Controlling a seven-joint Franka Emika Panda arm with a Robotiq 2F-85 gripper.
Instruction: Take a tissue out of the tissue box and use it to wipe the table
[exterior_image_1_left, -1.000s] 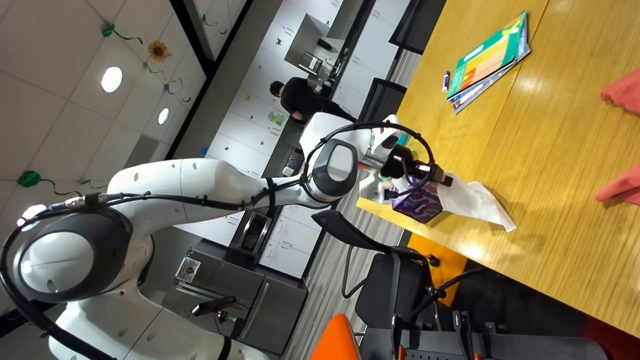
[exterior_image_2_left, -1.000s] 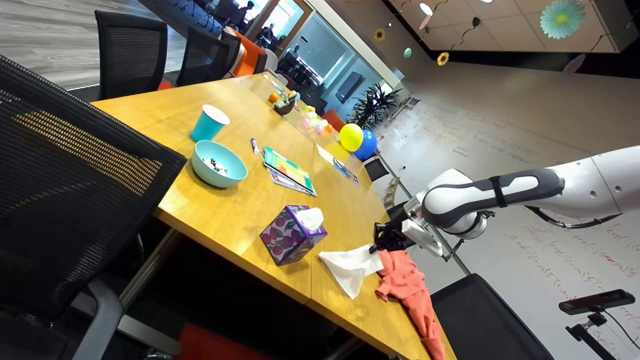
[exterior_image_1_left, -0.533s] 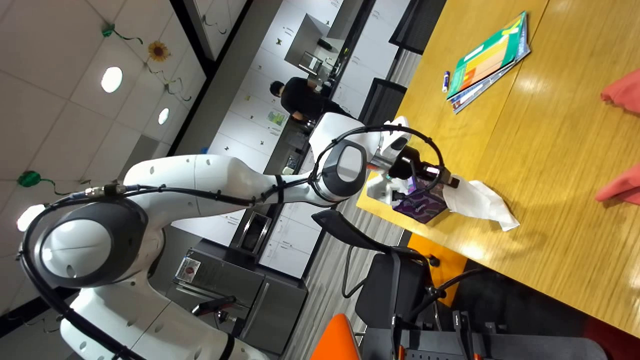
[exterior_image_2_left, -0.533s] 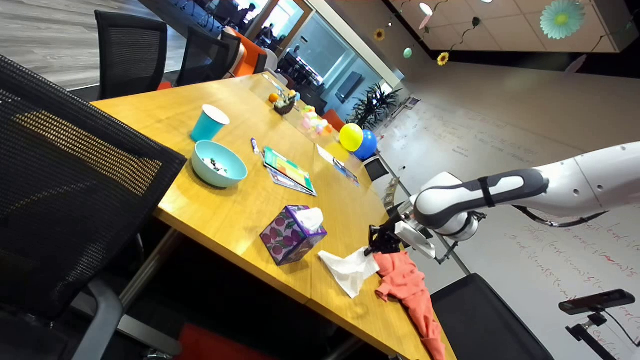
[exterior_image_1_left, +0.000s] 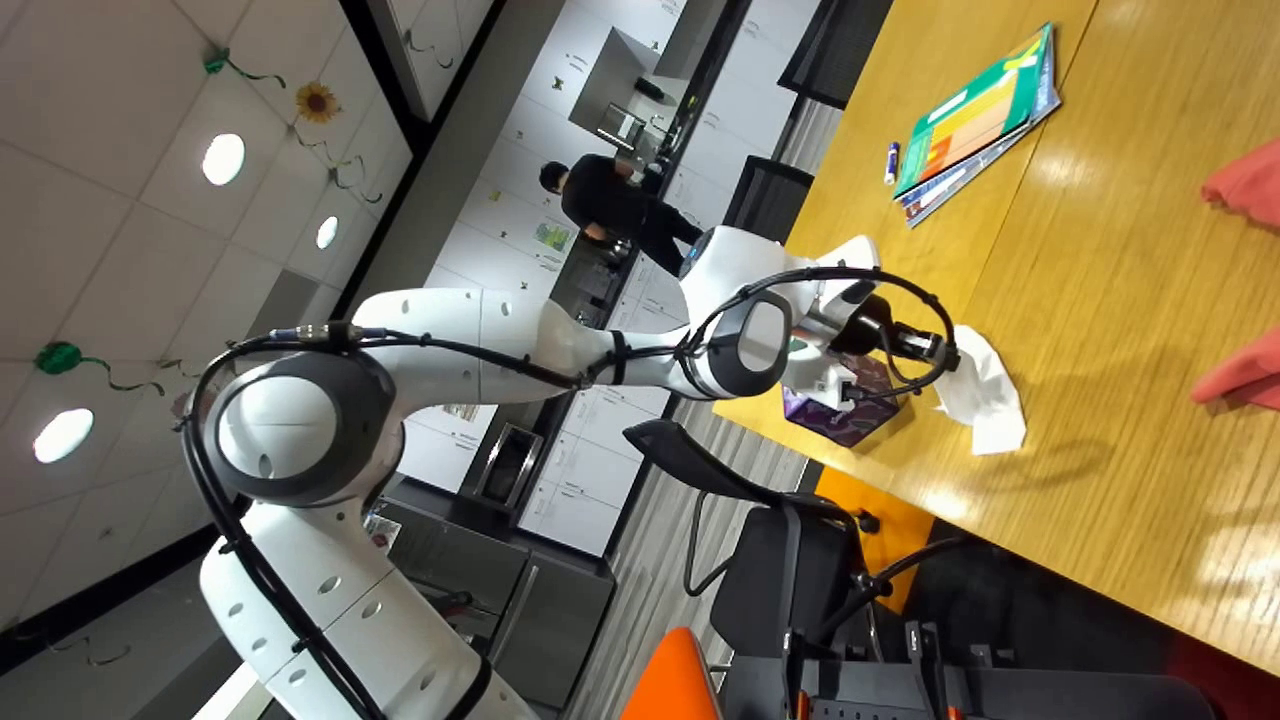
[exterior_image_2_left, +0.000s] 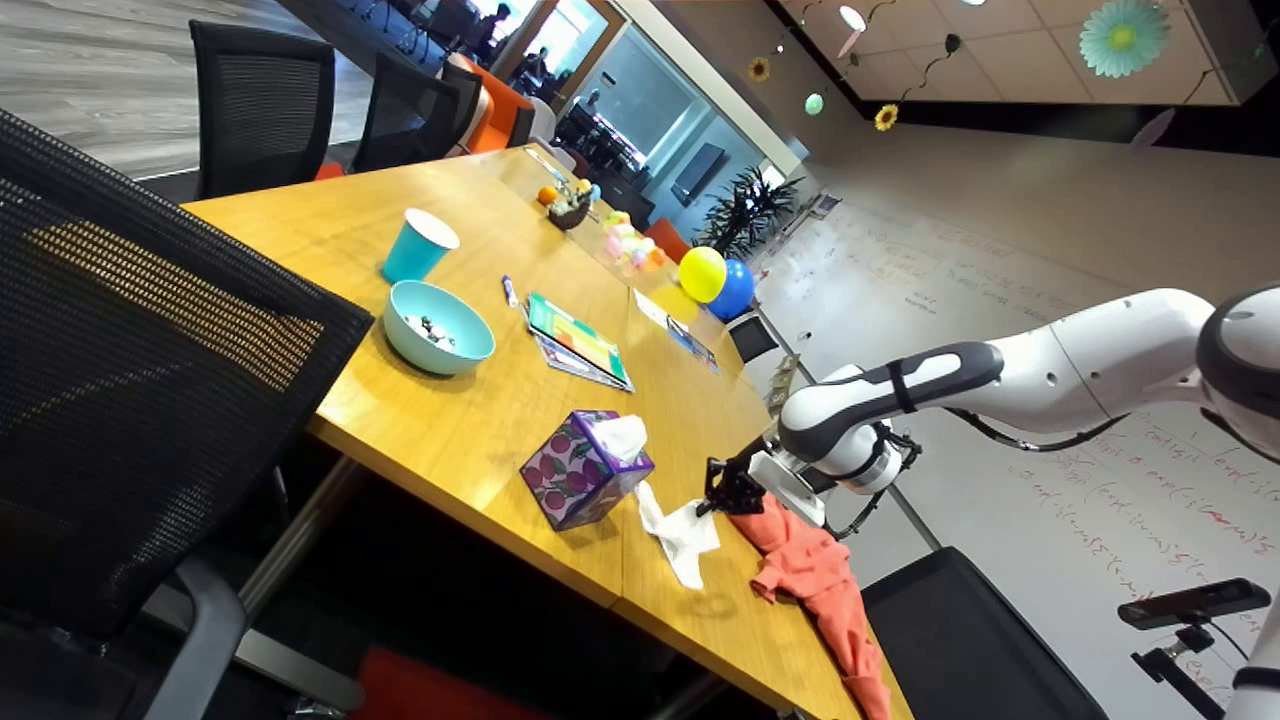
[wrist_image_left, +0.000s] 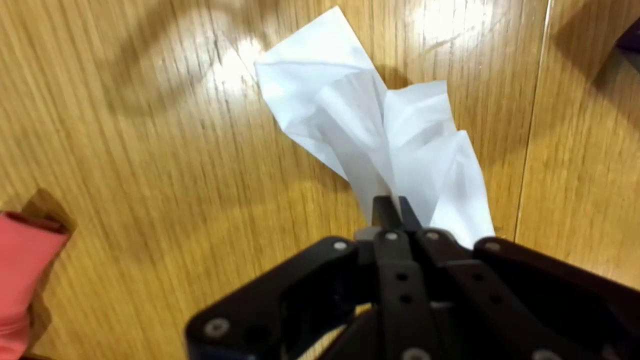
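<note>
Wrist view above table (wrist_image_left: 150, 165), exteriors aslant

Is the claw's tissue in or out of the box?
Out: in the wrist view the claw pinches the tissue, bare table showing between it and the tissue box.

In an exterior view, from the magazines (exterior_image_2_left: 575, 335), a bowl (exterior_image_2_left: 455, 312) is at nine o'clock, a marker (exterior_image_2_left: 510, 291) and cup (exterior_image_2_left: 412, 252) at ten, a yellow balloon (exterior_image_2_left: 702, 275) at two, a cloth (exterior_image_2_left: 815, 585) between four and five.
</note>
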